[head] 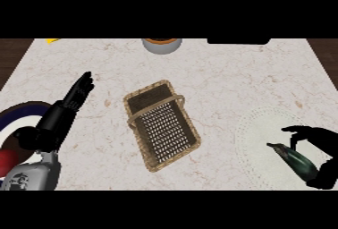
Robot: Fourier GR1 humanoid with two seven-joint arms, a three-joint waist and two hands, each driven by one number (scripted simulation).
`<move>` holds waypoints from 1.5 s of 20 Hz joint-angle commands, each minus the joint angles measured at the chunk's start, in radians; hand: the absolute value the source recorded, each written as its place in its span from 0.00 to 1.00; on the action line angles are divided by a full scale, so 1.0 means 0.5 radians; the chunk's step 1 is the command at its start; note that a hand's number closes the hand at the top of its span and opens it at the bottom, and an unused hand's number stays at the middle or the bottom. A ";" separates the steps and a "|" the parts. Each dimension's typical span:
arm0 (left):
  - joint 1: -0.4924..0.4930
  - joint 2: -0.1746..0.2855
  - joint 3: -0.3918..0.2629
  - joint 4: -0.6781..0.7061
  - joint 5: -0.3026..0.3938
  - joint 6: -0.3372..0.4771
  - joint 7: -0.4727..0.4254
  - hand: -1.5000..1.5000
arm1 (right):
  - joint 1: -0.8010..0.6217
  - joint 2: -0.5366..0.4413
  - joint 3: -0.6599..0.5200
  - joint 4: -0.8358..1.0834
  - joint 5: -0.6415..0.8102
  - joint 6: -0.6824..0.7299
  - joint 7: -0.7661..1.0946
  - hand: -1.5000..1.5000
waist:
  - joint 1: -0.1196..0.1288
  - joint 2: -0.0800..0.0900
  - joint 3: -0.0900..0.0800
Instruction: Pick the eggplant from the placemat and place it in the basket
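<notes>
The eggplant (pixel 292 160), dark and glossy, lies slanted over the lower right part of the white lacy placemat (pixel 260 129). My right hand (pixel 321 142) comes in from the right edge with its fingers and thumb curled round the eggplant's right side. Whether the eggplant still touches the mat I cannot tell. The woven basket (pixel 162 125) with its handle stands in the middle of the counter, to the left of the placemat, and holds nothing. My left hand (pixel 79 92) rests open at the left, fingers straight and pointing up, well apart from the basket.
A dark-rimmed plate (pixel 19 114) with a red thing (pixel 6 159) on it sits at the left edge under my left forearm. A grey cup (pixel 162 44), a yellow object (pixel 52 40) and a black object (pixel 238 41) line the far edge.
</notes>
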 commanded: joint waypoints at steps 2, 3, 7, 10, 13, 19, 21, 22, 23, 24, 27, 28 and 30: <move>-0.005 -0.003 0.000 -0.024 0.005 -0.011 0.019 0.50 | 0.112 -0.032 0.097 -0.023 0.084 -0.135 -0.217 1.00 | -0.002 0.019 0.037; -0.116 -0.041 -0.018 0.007 -0.041 0.062 0.095 0.50 | 0.119 0.063 0.135 -0.087 0.104 -0.169 -0.141 1.00 | -0.008 0.019 0.037; -0.016 0.020 -0.005 0.017 -0.003 -0.029 0.019 0.50 | -0.156 0.655 0.002 -0.278 0.129 -0.244 0.882 1.00 | 0.041 -0.020 0.009; -0.029 0.012 -0.009 0.018 -0.004 -0.024 0.020 0.50 | -0.222 0.785 -0.034 -0.326 0.173 -0.370 1.100 1.00 | 0.051 -0.043 0.000; -0.034 0.005 -0.027 0.033 -0.005 -0.035 0.026 0.50 | -0.317 1.010 -0.015 -0.391 0.258 -0.510 1.415 1.00 | 0.072 -0.038 0.001; -0.065 -0.015 -0.070 0.037 0.001 -0.063 0.026 0.50 | -0.582 1.155 0.032 -0.535 0.193 -0.837 1.934 1.00 | 0.188 -0.040 0.028; -0.068 -0.028 -0.086 0.052 0.006 -0.073 0.024 0.50 | -0.708 1.158 0.068 -0.618 0.197 -0.986 2.095 1.00 | 0.222 -0.047 0.026; -0.087 -0.032 -0.101 0.038 0.007 -0.082 0.028 0.50 | -0.769 1.159 0.082 -0.654 0.200 -1.068 2.156 1.00 | 0.247 -0.057 0.029; -0.077 -0.038 -0.118 0.056 0.013 -0.102 0.029 0.50 | -0.834 1.159 0.105 -0.687 0.214 -1.148 2.222 1.00 | 0.270 -0.049 0.026; -0.087 -0.035 -0.121 0.057 -0.001 -0.095 0.024 0.50 | -0.910 1.160 0.127 -0.724 0.231 -1.221 2.309 1.00 | 0.289 -0.049 0.024; -0.104 -0.046 -0.142 0.071 0.003 -0.111 0.032 0.50 | -1.110 1.161 0.204 -0.792 0.342 -1.382 2.556 1.00 | 0.334 -0.052 0.011; -0.108 -0.044 -0.153 0.073 0.006 -0.127 0.026 0.50 | -1.169 1.161 0.235 -0.794 0.389 -1.418 2.643 1.00 | 0.350 -0.048 0.006; -0.135 -0.059 -0.175 0.076 0.000 -0.129 0.032 0.50 | -1.303 1.161 0.286 -0.795 0.448 -1.488 2.834 1.00 | 0.375 -0.036 0.005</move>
